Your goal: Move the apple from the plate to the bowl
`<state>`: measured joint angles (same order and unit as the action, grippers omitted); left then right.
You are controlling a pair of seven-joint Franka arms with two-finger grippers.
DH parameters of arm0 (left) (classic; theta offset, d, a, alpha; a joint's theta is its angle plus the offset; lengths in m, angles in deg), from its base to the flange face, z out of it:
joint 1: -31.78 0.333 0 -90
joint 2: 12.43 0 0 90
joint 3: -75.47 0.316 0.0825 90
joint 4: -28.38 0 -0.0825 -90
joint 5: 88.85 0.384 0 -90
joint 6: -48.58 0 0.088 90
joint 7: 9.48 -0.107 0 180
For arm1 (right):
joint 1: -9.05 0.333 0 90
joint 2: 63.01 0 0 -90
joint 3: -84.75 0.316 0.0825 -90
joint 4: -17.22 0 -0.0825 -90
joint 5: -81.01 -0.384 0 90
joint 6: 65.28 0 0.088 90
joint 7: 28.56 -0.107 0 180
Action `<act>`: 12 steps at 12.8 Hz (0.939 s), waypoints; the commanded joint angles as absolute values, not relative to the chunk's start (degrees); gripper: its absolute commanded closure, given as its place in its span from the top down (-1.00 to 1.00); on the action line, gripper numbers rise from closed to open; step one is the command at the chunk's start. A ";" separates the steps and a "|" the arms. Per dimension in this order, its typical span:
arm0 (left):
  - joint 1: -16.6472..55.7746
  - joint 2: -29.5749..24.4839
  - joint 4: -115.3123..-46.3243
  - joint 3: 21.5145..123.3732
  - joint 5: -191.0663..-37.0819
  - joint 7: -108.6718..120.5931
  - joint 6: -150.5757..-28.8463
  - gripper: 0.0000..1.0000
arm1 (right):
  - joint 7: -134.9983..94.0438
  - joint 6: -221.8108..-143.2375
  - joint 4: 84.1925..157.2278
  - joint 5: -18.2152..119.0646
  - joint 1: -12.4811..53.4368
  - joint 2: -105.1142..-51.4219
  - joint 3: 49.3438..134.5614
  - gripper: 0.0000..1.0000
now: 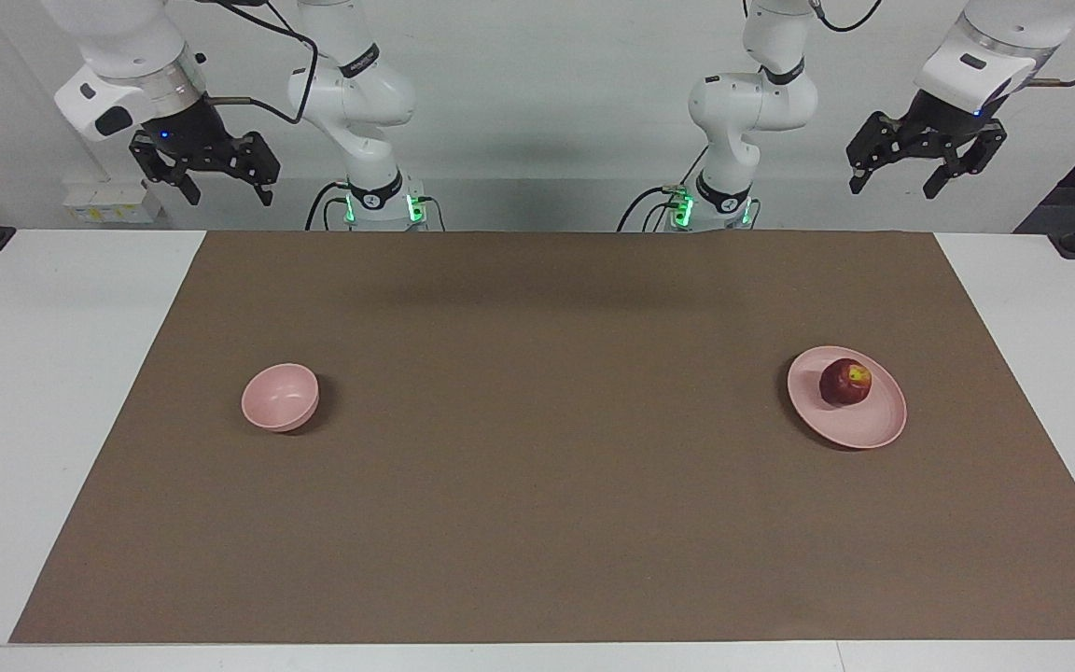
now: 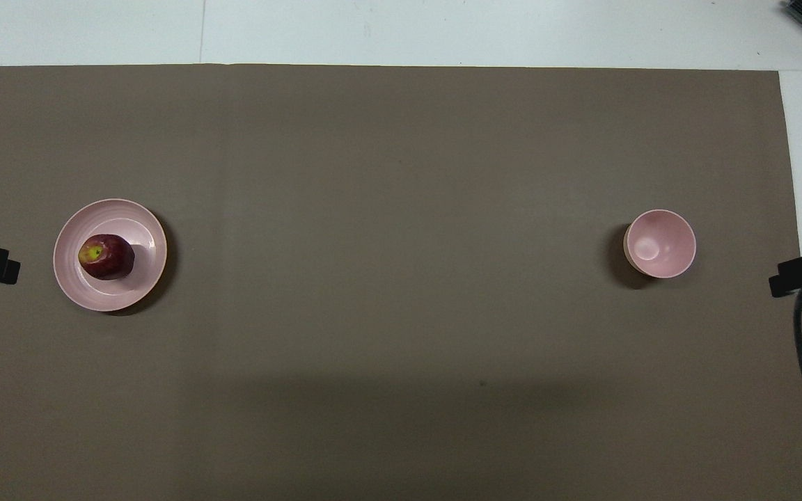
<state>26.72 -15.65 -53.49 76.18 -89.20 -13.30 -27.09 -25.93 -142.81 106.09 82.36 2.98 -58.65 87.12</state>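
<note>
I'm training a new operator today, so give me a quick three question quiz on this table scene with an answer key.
1. True or false: the apple already lies in the bowl.
2. Which arm's end of the table is the plate toward: A, the left arm's; B, the right arm's?
3. Fill in: the left gripper and the right gripper both hang raised with their fingers ____.

Key: 1 false, the apple sits on the plate. 2 A. 3 open.
</note>
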 commanded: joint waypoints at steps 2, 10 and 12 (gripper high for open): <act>26.16 -17.08 -55.63 76.53 -88.50 -13.26 -28.83 1.00 | -26.98 -142.97 106.78 82.60 1.23 -57.74 87.04 1.00; 26.42 -22.62 -74.78 76.61 -88.50 -13.53 -45.96 1.00 | -26.10 -142.53 106.87 82.51 -0.61 -57.65 85.98 1.00; 28.79 -21.40 -78.48 76.61 -88.50 -14.31 -52.20 1.00 | -26.28 -142.62 106.96 82.51 -0.53 -57.57 86.07 1.00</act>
<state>27.26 -19.95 -73.11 76.52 -89.20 -13.34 -46.85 -25.93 -142.81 106.09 82.41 -0.19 -58.59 85.63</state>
